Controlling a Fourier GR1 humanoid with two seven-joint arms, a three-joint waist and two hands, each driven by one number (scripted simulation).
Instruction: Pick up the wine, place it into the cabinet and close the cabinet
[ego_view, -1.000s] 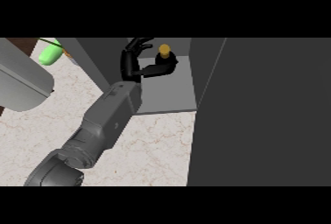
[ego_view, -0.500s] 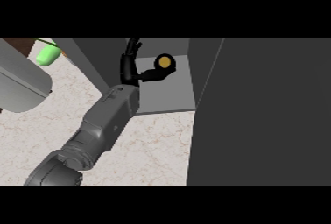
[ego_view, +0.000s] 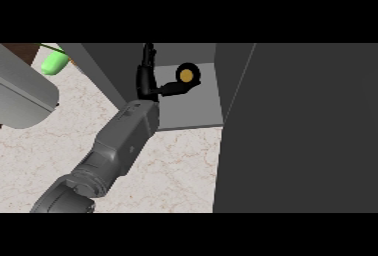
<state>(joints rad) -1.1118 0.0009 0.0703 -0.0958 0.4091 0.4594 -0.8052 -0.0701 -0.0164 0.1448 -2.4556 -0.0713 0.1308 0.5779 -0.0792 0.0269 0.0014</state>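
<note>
The wine bottle (ego_view: 187, 75) leans toward me inside the open cabinet (ego_view: 193, 112), seen from above as a dark round top with a yellow cap. My right hand (ego_view: 148, 80) is just left of it, inside the cabinet, open with its fingers straight up. Its thumb (ego_view: 173, 89) stretches toward the bottle's base and reaches it or ends just short. The grey right forearm runs down to the lower left. My left hand does not show.
The cabinet's dark door (ego_view: 295, 130) stands open and fills the right side. A grey forearm (ego_view: 22, 100) shows at the left edge. A green object (ego_view: 54, 63) lies on the marbled counter (ego_view: 177, 170) at the upper left.
The right hand's fingers, curled near the bottle a second ago, have straightened. The bottle has tipped toward me in the cabinet.
</note>
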